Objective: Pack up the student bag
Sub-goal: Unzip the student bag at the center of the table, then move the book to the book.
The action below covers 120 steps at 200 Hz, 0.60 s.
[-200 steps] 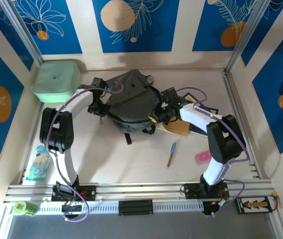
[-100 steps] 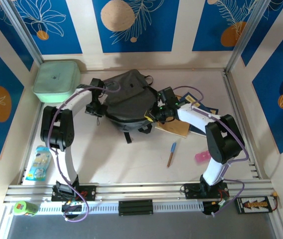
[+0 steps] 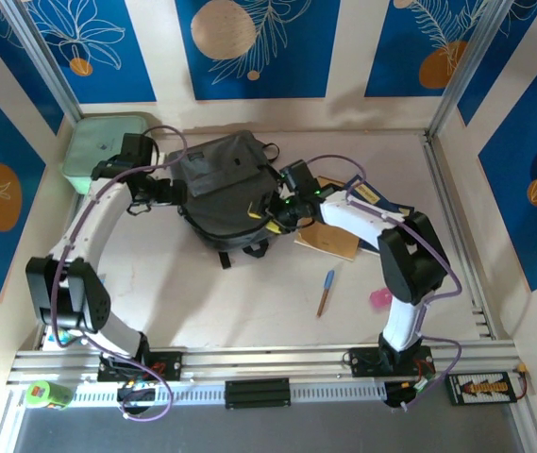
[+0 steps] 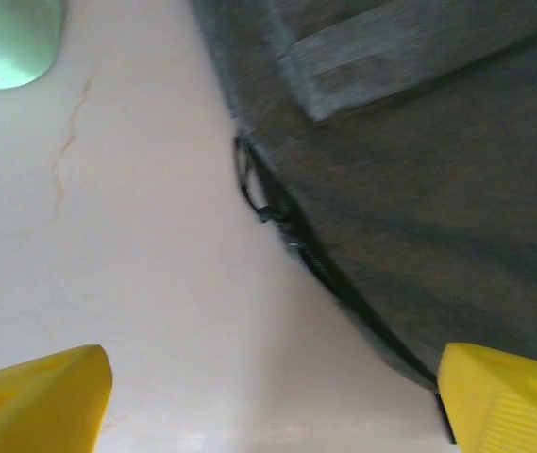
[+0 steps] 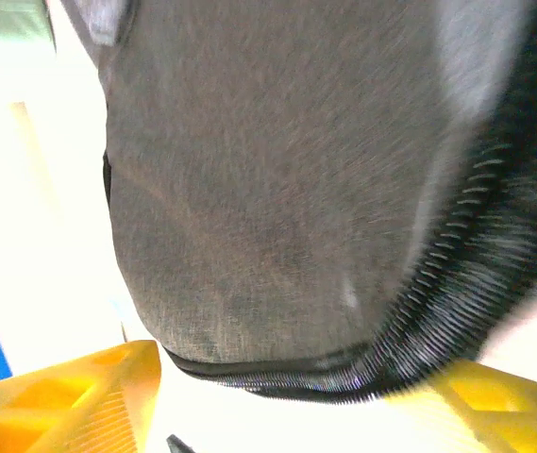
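Fabric, soft and dark grey with a visible weave, makes up the student bag [image 3: 221,193], a lumpy mound on the pale table [image 3: 249,302] toward the far wall, between the two grippers. Its long axis runs roughly near-to-far, with black straps trailing nearward, and its right flank is hidden under the right arm. The mint-green box [image 3: 98,142] (rounded, smooth) is part-covered by the left arm. The left gripper [image 3: 169,192], yellow fingers [image 4: 37,396] spread wide, sits at the bag's left edge. The right gripper [image 3: 273,212] gapes too, with a ribbed black zip [image 5: 457,255] blurred just beyond its tips.
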Each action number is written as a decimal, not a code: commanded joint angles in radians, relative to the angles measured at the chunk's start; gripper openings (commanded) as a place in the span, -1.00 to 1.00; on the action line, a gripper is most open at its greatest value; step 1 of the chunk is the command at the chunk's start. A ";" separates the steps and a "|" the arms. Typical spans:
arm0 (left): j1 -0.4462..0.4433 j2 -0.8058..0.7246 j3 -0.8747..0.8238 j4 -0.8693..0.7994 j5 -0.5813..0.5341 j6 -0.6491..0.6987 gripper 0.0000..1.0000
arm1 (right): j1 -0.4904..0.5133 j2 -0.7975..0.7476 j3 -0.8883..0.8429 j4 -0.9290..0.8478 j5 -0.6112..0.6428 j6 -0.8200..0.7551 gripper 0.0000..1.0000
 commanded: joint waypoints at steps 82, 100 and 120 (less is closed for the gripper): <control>-0.041 -0.160 -0.225 0.317 0.413 -0.278 0.99 | -0.522 0.014 0.132 -0.384 0.352 -0.516 0.55; -0.056 -0.165 -0.249 0.365 0.426 -0.320 1.00 | -0.610 0.098 0.200 -0.411 0.288 -0.511 0.58; -0.082 -0.166 -0.272 0.410 0.427 -0.364 1.00 | -0.682 0.175 0.255 -0.416 0.271 -0.498 0.60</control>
